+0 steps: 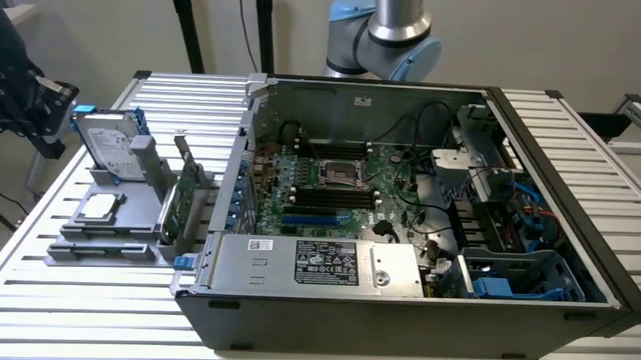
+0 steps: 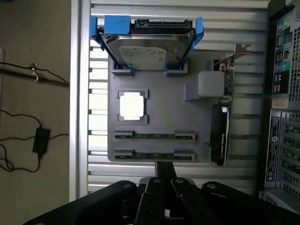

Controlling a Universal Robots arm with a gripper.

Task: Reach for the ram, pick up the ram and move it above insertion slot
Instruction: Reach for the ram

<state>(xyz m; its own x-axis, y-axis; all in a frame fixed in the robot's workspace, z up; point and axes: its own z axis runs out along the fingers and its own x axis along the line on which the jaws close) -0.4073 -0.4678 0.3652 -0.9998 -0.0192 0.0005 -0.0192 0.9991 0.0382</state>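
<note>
Gripper (image 2: 164, 165): empty, hovering just off holder (image 2: 159, 108) edge; fully shut
Ram (image 2: 154, 155): seated in slot along that nearest holder edge, twin stick (image 2: 154, 136) just beside
Probably best: centre over ram's middle, approach square to its length, stay clear of twin

Claw (image 2: 164, 166) near ram (image 2: 154, 155) on gray tray (image 2: 187, 117)

exterior: high oblique, whole case (image 1: 401, 315) | wrist: straight down, near | shared: parts tray (image 2: 164, 117)
</note>
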